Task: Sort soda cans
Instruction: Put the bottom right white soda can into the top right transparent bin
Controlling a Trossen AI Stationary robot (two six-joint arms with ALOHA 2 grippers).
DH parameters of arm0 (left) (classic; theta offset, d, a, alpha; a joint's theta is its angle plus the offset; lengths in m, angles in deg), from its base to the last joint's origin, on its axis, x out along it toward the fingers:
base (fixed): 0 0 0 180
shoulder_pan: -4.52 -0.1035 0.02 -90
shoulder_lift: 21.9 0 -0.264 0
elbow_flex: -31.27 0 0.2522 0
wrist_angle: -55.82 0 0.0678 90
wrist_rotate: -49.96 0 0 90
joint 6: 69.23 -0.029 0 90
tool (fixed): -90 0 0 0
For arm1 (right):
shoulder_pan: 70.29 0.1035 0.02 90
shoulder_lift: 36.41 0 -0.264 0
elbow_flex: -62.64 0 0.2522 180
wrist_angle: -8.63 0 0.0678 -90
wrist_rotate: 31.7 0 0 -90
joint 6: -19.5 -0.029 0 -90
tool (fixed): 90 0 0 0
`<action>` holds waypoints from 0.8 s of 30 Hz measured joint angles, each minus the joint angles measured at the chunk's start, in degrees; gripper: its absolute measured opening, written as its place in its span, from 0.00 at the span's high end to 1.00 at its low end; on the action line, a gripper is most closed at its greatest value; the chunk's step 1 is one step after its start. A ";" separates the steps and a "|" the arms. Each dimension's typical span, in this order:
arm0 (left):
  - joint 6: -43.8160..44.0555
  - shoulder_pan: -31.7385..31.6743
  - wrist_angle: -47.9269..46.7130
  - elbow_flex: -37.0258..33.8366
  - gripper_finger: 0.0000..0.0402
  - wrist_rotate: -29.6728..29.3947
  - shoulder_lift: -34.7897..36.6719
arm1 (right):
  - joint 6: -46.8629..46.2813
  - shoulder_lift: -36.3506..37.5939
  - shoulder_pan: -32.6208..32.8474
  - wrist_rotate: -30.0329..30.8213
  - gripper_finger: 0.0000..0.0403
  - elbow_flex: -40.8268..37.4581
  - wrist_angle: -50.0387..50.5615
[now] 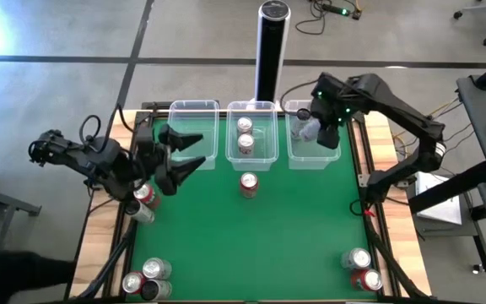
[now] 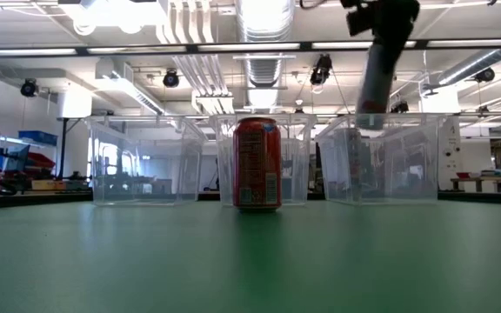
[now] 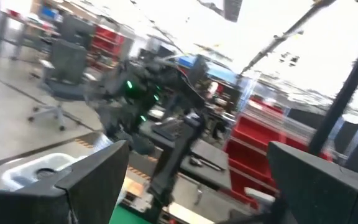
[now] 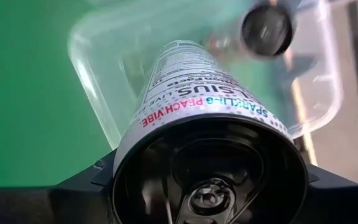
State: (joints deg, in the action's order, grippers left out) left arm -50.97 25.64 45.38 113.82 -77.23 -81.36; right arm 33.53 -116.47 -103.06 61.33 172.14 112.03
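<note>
My right pincer pinches a silver-white can over the right tub, three cans sit binned, and several cans wait on the table.

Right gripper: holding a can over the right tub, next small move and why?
Probably lower a little and open. The right gripper grips a silver-white can above the right tub, which already holds another can. In the low view the held can hangs at about rim height, so releasing now would drop it. The left gripper waits open near the left tub.
</note>
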 joint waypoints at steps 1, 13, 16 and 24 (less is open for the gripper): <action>-0.04 -0.06 -0.18 0.00 0.09 -0.24 0.00 | 0.52 0.44 -0.05 0.02 0.41 -1.91 0.10; -8.99 -3.62 -1.41 -0.10 0.09 -2.68 -0.45 | -0.43 -3.88 -4.53 3.96 0.40 -11.36 -6.93; -9.89 -4.15 -2.75 -0.17 0.09 -2.80 -0.52 | 1.50 -6.77 -6.36 4.44 0.41 -11.39 -9.52; -10.03 -4.06 -7.82 -0.20 0.09 -2.89 -0.45 | 5.57 -13.97 -9.27 4.65 0.39 -11.36 -11.81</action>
State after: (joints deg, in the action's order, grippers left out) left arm -61.00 21.58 37.57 113.63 -80.13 -81.81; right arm 39.10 -130.43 -112.33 65.98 160.79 100.22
